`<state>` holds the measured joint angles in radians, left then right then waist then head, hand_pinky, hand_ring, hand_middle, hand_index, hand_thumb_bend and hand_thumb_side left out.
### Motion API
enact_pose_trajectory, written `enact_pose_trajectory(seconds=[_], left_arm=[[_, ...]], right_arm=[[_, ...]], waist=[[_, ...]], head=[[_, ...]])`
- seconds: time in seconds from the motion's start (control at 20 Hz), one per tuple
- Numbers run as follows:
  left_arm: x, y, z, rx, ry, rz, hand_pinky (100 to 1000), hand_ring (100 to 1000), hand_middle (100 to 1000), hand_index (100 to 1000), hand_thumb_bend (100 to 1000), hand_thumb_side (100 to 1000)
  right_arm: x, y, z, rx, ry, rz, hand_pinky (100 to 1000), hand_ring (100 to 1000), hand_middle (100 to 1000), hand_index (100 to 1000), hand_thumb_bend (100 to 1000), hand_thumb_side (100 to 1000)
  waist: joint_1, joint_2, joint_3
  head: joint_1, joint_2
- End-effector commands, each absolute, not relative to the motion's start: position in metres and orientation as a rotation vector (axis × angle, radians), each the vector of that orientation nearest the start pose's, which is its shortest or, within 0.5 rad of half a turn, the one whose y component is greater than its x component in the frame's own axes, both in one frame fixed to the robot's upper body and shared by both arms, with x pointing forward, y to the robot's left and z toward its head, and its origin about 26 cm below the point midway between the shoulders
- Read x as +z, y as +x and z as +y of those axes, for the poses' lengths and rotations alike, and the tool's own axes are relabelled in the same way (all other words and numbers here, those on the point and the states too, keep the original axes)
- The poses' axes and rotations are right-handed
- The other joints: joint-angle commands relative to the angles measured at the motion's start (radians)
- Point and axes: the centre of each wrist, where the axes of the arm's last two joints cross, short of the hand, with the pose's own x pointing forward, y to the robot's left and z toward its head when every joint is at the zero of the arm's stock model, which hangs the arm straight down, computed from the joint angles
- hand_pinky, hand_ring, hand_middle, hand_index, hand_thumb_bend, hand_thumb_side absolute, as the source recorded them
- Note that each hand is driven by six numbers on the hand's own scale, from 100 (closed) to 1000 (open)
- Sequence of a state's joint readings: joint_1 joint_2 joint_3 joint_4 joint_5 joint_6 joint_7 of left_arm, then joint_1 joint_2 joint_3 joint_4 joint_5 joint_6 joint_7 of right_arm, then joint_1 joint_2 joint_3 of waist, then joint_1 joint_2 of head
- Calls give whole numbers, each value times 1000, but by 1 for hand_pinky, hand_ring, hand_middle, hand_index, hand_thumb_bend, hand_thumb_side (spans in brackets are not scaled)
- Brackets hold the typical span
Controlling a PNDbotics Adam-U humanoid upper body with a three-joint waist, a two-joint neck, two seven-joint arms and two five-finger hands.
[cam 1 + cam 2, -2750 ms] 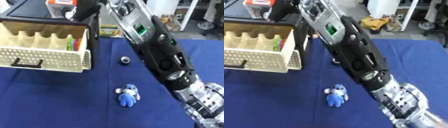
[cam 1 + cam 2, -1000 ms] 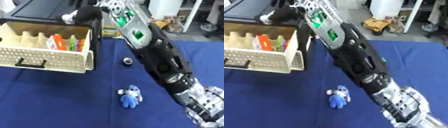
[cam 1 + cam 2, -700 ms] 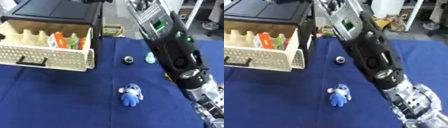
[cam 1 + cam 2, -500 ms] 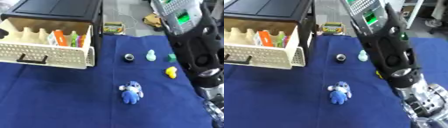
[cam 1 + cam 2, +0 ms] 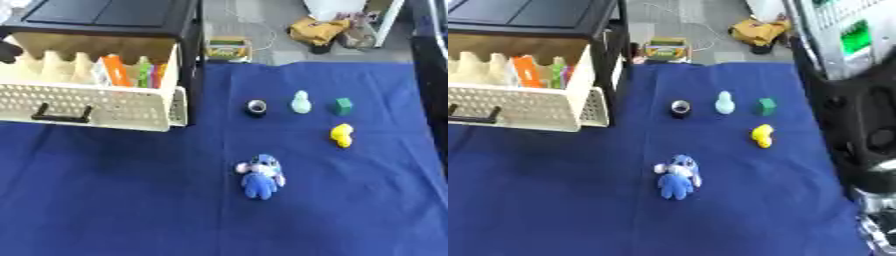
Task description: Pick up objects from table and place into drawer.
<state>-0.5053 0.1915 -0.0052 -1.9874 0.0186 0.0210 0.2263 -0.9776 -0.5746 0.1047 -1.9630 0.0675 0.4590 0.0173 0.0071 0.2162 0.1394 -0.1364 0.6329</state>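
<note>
Between picks: drawer open upper left, w/ items inside. Neither hand in view, so grip state can't tell. Next: reach for plush, mid-frame.

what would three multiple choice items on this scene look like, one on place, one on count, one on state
1. Where is the blue plush relative to the black ring?
A. nearer the camera
B. inside the drawer
C. far side of the ring

2. How many small things lie on the blue cloth?
A. two
B. five
C. eight

3. What state is the drawer in?
A. pushed shut
B. pulled open with things inside
C. lifted out and upside down

Answers:
1 A, the plush lies lower in the view than the ring, on the cloth.
2 B, ring, pale green figure, green cube, yellow toy and plush.
3 B, it sticks out of the black cabinet with orange and green items standing in it.
</note>
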Motion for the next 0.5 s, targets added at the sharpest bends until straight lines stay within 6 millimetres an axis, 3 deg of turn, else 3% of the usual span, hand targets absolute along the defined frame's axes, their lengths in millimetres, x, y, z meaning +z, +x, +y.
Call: enact_pose_trajectory(seconds=[0.05, 0.3, 0.5], left_arm=[[259, 312, 221, -37, 115, -2512, 518, 370, 487, 792, 100, 1000], [266, 312, 226, -85, 207, -2550, 520, 369, 486, 792, 100, 1000], [276, 312, 233, -143, 325, -2595, 514, 366, 483, 793, 100, 1000]], right_arm=[[409, 279, -223, 552, -532, -2515, 483, 615, 650, 797, 301, 715], [397, 283, -247, 426, -587, -2586, 491, 622, 655, 786, 249, 745], [385, 285, -264, 335, -639, -2643, 506, 633, 658, 777, 233, 839]], waist=[[6, -17, -5], [19, -15, -19], [28, -14, -27]], head=[[12, 2], [23, -2], [28, -4]])
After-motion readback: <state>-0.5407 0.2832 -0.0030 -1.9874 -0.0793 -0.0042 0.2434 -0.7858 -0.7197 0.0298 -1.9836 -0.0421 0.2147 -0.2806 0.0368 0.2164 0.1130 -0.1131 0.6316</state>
